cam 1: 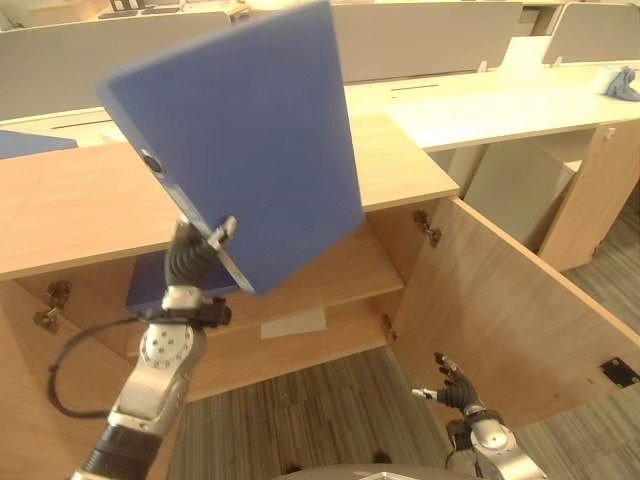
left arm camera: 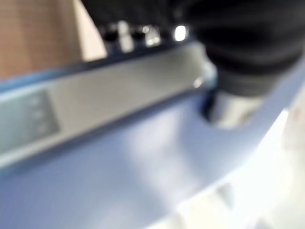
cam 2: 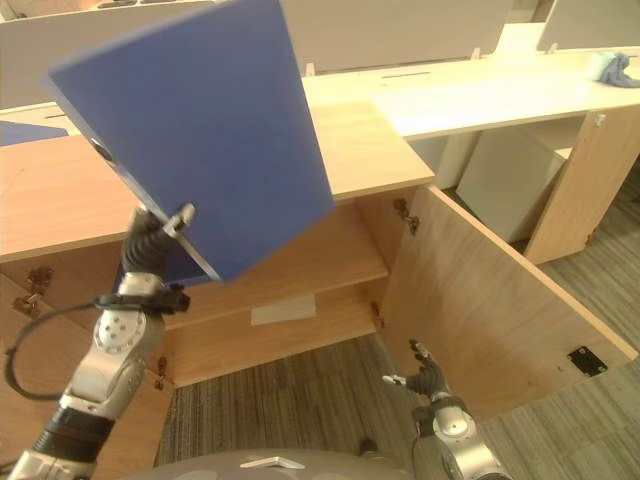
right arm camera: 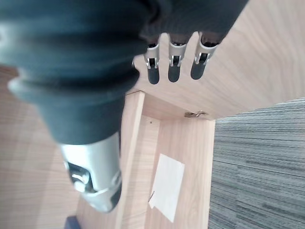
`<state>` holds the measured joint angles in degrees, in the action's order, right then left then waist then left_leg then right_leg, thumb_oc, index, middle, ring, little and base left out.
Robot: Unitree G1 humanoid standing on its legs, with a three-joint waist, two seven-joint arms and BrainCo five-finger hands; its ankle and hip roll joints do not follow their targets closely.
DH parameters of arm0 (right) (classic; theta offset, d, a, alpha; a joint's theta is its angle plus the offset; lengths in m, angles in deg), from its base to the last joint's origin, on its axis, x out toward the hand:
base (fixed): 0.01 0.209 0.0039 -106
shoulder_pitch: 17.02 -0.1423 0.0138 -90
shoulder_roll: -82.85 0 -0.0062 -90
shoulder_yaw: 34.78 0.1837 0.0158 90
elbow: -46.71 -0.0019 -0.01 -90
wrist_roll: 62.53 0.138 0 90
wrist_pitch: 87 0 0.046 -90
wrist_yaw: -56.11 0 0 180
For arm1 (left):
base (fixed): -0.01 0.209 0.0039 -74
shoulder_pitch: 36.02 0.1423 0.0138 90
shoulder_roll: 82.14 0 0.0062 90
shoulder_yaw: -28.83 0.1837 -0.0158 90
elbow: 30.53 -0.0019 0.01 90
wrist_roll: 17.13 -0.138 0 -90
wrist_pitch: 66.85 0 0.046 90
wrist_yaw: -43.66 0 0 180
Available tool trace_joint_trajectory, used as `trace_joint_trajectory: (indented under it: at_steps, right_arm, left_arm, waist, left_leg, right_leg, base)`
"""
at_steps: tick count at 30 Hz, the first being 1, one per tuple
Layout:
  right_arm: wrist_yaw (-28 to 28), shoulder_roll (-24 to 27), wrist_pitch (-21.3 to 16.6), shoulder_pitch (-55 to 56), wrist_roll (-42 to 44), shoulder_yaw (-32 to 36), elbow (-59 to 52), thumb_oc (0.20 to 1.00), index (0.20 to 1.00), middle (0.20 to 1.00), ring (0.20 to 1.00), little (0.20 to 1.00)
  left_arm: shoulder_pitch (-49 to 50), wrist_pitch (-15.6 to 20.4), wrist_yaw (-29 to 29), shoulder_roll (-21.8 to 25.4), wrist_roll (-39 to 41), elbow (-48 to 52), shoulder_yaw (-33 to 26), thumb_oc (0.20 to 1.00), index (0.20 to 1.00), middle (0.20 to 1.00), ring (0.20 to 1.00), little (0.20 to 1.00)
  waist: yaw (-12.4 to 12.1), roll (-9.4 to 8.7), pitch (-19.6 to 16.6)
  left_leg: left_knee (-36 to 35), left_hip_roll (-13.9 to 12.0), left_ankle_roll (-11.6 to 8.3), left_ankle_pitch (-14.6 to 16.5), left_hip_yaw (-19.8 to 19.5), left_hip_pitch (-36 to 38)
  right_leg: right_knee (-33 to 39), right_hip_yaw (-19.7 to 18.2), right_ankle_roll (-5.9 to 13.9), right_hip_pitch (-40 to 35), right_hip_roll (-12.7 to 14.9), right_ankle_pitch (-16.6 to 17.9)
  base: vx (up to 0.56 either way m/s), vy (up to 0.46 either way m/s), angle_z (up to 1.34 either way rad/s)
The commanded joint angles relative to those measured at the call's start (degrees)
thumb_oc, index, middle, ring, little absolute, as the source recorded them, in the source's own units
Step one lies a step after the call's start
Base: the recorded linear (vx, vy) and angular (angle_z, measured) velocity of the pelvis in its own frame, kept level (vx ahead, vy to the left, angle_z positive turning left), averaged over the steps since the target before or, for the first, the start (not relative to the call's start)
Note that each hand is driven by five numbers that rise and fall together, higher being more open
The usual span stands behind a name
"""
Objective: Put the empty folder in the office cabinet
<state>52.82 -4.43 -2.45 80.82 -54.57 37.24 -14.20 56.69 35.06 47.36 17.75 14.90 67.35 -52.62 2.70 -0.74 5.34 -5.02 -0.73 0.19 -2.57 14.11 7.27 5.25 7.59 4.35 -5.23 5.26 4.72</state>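
Observation:
I hold a large blue folder (cam 1: pixel 245 130) tilted in the air above the wooden cabinet top (cam 1: pixel 80 200). My left hand (cam 1: pixel 192 258) grips its lower edge from beneath, near the metal-edged spine (left arm camera: pixel 119 95). The office cabinet (cam 1: pixel 330 270) stands open below, with its right door (cam 1: pixel 500 310) swung out toward me. My right hand (cam 1: pixel 455 388) hangs low by that door's inner face, its fingers (right arm camera: pixel 174 67) straight and relaxed, holding nothing.
Another blue folder (cam 1: pixel 150 282) lies on the cabinet shelf behind my left arm. A white sheet (cam 1: pixel 293 323) rests on the lower shelf. A blue item (cam 1: pixel 30 143) sits on the desk behind the cabinet at far left. Desks with a blue cloth (cam 1: pixel 622 82) stand behind.

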Motion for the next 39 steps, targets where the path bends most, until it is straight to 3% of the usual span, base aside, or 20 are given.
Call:
trace_joint_trajectory:
  at_steps: [1, 2, 3, 5, 10, 14, 28, 39]
  right_arm:
    - [-1.8, 2.4, -4.3, -5.5, 3.3, 1.4, -4.1, 1.0, 1.0, 1.0, 1.0, 1.0]
    - [-2.0, 2.6, -4.3, -5.6, 3.9, 1.5, -4.8, 1.0, 1.0, 1.0, 1.0, 1.0]
    - [-3.3, 3.2, -4.7, -6.2, 7.0, 2.0, -8.0, 1.0, 1.0, 1.0, 1.0, 1.0]
    - [-4.0, 4.0, -4.7, -6.7, 8.9, 2.6, -11.9, 1.0, 1.0, 1.0, 1.0, 1.0]
    - [-5.1, 6.0, -5.1, -8.7, 13.9, 4.7, -19.4, 1.0, 1.0, 1.0, 1.0, 1.0]
    - [-7.2, 8.0, -2.3, -11.1, 20.7, 7.2, -24.1, 1.0, 1.0, 1.0, 1.0, 1.0]
    - [-12.7, 13.4, 5.1, -20.8, 33.6, 10.9, -29.6, 1.0, 1.0, 1.0, 1.0, 1.0]
    - [-13.2, 11.6, 12.7, -28.5, 40.8, 6.0, -32.1, 1.0, 1.0, 1.0, 1.0, 1.0]
  left_arm:
    - [-2.5, 4.7, 11.4, 0.9, 10.3, -4.1, 0.2, 0.2, 0.2, 0.2, 0.2, 0.2]
    - [-1.9, 5.2, 12.6, 0.6, 10.9, -4.2, 0.5, 0.2, 0.2, 0.2, 0.2, 0.2]
    - [0.3, 6.4, 17.3, 0.1, 12.3, -5.1, 1.3, 0.2, 0.2, 0.2, 0.2, 0.2]
    - [1.4, 5.9, 21.8, -0.4, 15.1, -5.9, 1.7, 0.2, 0.2, 0.2, 0.2, 0.2]
    - [2.3, 6.6, 26.2, 0.0, 14.7, -6.9, 1.8, 0.2, 0.2, 0.2, 0.2, 0.2]
    - [2.3, 5.2, 29.4, 0.7, 14.3, -6.3, 1.3, 0.2, 0.2, 0.2, 0.2, 0.2]
    - [1.5, 7.0, 26.6, 6.5, 6.7, -5.7, -1.4, 0.2, 0.2, 0.2, 0.2, 0.2]
    - [-2.6, 8.4, 25.0, 6.8, 5.0, -5.7, 0.4, 0.2, 0.2, 0.2, 0.2, 0.2]
  waist:
    - [-0.5, 0.56, 1.1]
    - [-0.5, 0.52, 1.1]
    - [-0.7, 0.27, 1.2]
    - [-0.9, 0.11, 1.2]
    - [-1.1, -0.06, 1.1]
    - [-1.6, -0.2, 0.9]
    - [-4.6, -0.67, 0.0]
    - [-6.0, -1.23, -0.7]
  left_leg:
    - [0.0, -1.6, 0.15, 7.0, -3.2, 2.9]
    - [0.0, -1.6, 0.15, 7.0, -3.2, 2.9]
    - [0.0, -1.5, 0.15, 6.8, -3.3, 2.8]
    - [0.0, -1.5, 0.13, 6.7, -3.3, 2.8]
    - [0.0, -1.6, 0.11, 6.4, -3.3, 2.7]
    - [0.0, -1.7, 0.06, 6.3, -3.4, 2.6]
    - [0.0, -1.9, -0.26, 5.8, -4.1, 1.9]
    - [0.0, -1.9, -0.5, 5.5, -4.7, 1.5]
  right_leg:
    - [-0.3, 1.0, 3.1, -2.1, 2.2, -2.5]
    - [-0.3, 1.0, 3.09, -2.1, 2.2, -2.5]
    - [-0.3, 1.1, 3.01, -2.1, 2.2, -2.4]
    - [-0.3, 1.3, 2.95, -2.1, 2.2, -2.3]
    - [-0.3, 1.3, 2.89, -1.9, 2.2, -2.2]
    - [-0.3, 1.6, 2.93, -1.9, 2.2, -2.2]
    - [-0.3, 3.4, 3.07, -2.0, 2.6, -2.1]
    - [-0.3, 4.3, 3.03, -2.0, 2.7, -2.1]
  base:
    - [0.0, 0.0, 0.0]
    - [0.0, 0.0, 0.0]
    - [0.0, 0.0, 0.0]
    - [0.0, 0.0, 0.0]
    - [-0.01, 0.004, 0.02]
    - [0.0, 0.0, 0.0]
    - [-0.01, 0.001, 0.03]
    - [0.0, 0.001, 0.03]
